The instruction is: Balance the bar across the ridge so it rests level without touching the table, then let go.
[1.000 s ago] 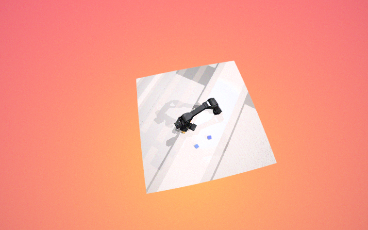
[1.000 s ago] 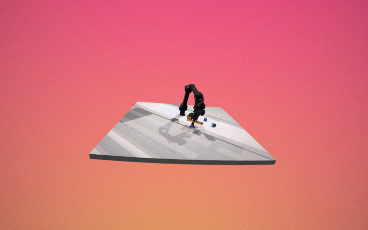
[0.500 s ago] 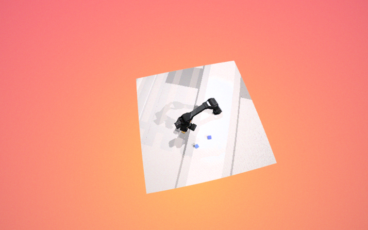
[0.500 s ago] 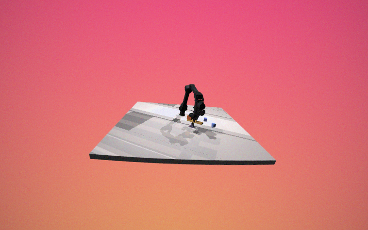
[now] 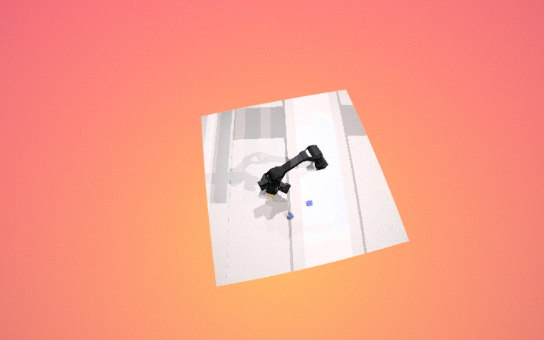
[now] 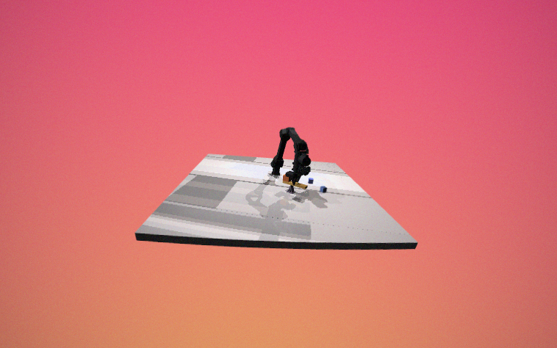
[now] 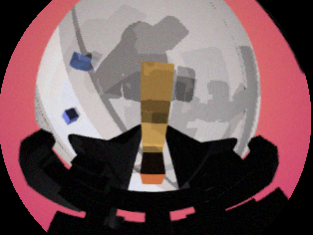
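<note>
The yellow bar has an orange block at one end. My gripper is shut on the bar, with one black finger on each side, between the block and the far end. The dark ridge stands on the table under the bar in the exterior view, narrow at the top and wider at its foot. The bar is off the table. Whether it touches the ridge or is level, I cannot tell. In the top view the arm hides the ridge and most of the bar.
Two blue cubes lie on the table to one side of the bar. One cube is farther from the arm's base than the other cube. Shadows and grey stripes cross the table.
</note>
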`<action>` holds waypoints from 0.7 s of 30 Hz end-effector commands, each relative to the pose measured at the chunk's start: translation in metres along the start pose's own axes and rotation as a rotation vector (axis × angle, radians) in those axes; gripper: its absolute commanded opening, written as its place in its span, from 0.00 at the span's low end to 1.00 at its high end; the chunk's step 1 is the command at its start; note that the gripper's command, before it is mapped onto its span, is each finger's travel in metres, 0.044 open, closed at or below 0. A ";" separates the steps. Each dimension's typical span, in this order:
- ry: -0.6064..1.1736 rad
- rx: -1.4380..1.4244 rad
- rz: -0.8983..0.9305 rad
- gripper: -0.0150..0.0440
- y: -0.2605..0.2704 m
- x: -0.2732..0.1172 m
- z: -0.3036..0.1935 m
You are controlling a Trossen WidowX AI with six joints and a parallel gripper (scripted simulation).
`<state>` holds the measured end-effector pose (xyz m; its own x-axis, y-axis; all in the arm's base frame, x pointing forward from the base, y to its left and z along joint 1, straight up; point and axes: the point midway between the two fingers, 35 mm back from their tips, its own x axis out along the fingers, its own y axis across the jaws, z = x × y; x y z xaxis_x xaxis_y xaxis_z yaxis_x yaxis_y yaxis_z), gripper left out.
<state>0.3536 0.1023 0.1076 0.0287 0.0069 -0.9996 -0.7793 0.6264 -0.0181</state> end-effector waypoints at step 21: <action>-0.002 0.003 0.000 0.25 0.000 0.002 0.000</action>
<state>0.3534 0.1022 0.1061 0.0288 0.0069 -0.9996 -0.7792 0.6265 -0.0181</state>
